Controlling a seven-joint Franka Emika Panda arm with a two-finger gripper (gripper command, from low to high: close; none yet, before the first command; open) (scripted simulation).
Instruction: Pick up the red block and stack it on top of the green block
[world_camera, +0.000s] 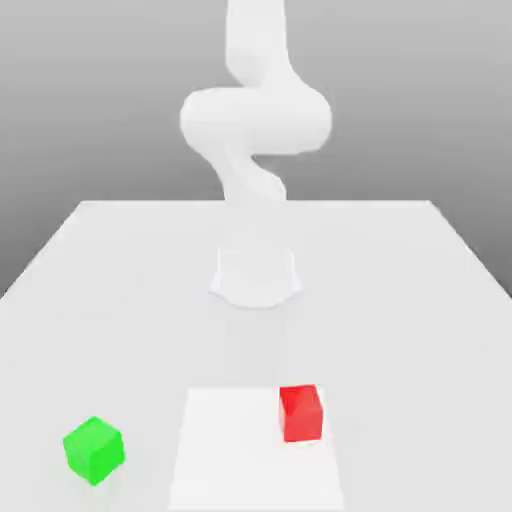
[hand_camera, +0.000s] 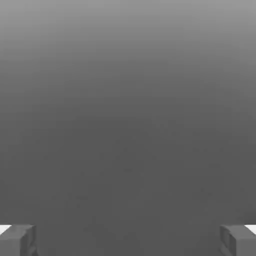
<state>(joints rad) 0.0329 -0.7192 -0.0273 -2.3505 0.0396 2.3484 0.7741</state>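
One red block (world_camera: 302, 414), on the paler square patch (world_camera: 247, 455) of the worktop (world_camera: 380, 330), toward that patch's edge at the exterior view's right. One green block (world_camera: 94, 451), beyond the patch, near the exterior view's left edge, well apart from the red. One tool (hand_camera: 128, 242), released, fingers spread wide, nothing between.

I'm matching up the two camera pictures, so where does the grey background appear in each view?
Exterior view: the grey background is behind the white robot arm, beyond the table's far edge.
Hand view: it spreads between and beyond the wide-open fingers.
Shared landmark: beyond this shaded grey, the best link is the robot itself, seen as the arm in the exterior view and as fingers in the hand view.
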